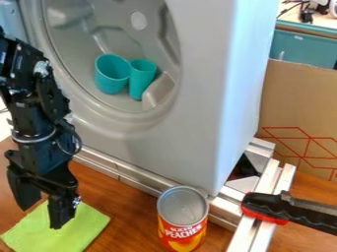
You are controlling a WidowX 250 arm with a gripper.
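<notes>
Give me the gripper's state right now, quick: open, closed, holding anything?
Gripper: open, nothing between its fingers, at the lime-green cloth.

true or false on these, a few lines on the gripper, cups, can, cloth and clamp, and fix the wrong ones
1. The gripper is open above the green cloth. True.
2. Two teal cups sit inside the round recess of the grey housing. True.
3. The gripper is holding one of the cups. False: nothing is between its fingers.
4. The can stands on the wooden table. True.
5. The can lies on its side. False: it is upright.
6. The clamp's handle is all green. False: it is black and red.
</notes>
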